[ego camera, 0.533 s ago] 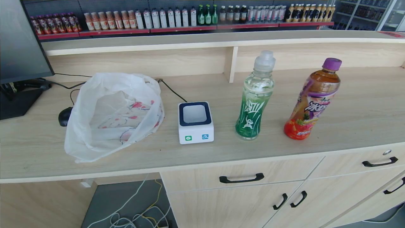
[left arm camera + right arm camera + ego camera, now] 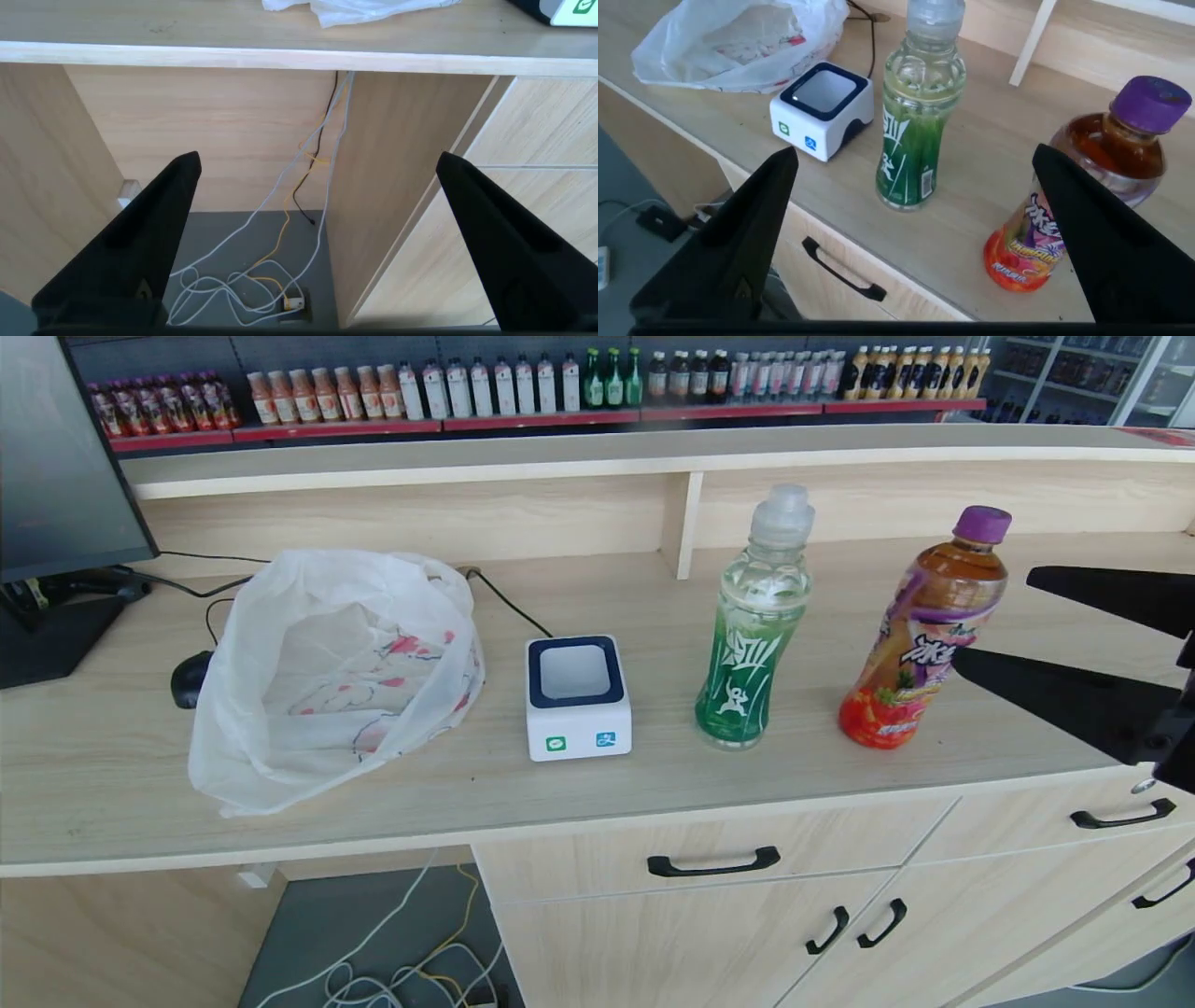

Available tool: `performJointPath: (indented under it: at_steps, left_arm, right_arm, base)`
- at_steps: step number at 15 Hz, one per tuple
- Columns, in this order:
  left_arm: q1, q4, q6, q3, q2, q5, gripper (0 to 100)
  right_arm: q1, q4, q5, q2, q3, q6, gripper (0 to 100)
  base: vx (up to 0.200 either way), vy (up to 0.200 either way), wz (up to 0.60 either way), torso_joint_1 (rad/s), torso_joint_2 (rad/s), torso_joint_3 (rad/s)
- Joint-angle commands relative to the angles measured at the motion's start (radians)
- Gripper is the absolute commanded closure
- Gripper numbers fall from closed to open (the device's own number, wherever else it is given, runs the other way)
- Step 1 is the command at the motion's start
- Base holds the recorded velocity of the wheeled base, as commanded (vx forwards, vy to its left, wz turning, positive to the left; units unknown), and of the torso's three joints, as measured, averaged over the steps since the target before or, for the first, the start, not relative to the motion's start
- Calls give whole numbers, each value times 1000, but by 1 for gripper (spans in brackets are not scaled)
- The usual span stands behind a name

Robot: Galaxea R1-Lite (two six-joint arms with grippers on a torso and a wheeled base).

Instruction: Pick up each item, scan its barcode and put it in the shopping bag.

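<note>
**Desk layout.** Four items are set out in a row on the desk (image 2: pixel 653 775), listed here from the robot's left to its right.

- The bag (image 2: pixel 327 672) is white and translucent. It is slumped on the desk with its mouth open, and a red printed pattern is seen through it.
- The scanner (image 2: pixel 577 695) is placed just beside the bag, with its window facing up.
- The green bottle (image 2: pixel 752 635) is stood upright near the scanner, apart from it.
- The purple-cap bottle (image 2: pixel 920 644) is stood upright near the green bottle, not touching it.

**Right tool.** The right tool (image 2: pixel 994 618) is held above the desk at the robot's right. Its fingers are spread wide and nothing is held. One fingertip (image 2: pixel 966 663) is located just beside the purple-cap bottle; contact cannot be confirmed.

**Left tool.** The left tool (image 2: pixel 318 163) is held in front of the desk, about level with its top. Its fingers are spread wide and nothing is held. It is faced toward the open bay under the desk, where cables (image 2: pixel 271 271) are lying on the floor.

**Surroundings.** A mouse (image 2: pixel 189 679) and a monitor (image 2: pixel 65 457) are located at the robot's left of the bag. Drawers (image 2: pixel 714 863) are fitted below the desk. A shelf (image 2: pixel 560 425) of bottles is seen behind it.
</note>
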Motion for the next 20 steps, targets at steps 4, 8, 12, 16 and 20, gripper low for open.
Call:
performJointPath:
  at_steps: [4,8,12,16,20]
  left_arm:
    - [0,0,0,0,0,-1,0]
    - [0,0,0,0,0,0,0]
    - [0,0,0,0,0,-1,0]
    - [0,0,0,0,0,0,0]
    - [0,0,0,0,0,0,0]
  right_arm:
    - [196,-6,-261,132,-56,2,0]
    - [202,-155,-407,198,-38,2,0]
    - [214,-359,-513,261,56,2,0]
    - [249,-511,-534,327,102,2,0]
    - [254,-544,-537,348,118,2,0]
  base:
    - [0,0,0,0,0,0]
    - [0,0,0,0,0,0]
    - [0,0,0,0,0,0]
    - [0,0,0,0,0,0]
    - [0,0,0,0,0,0]
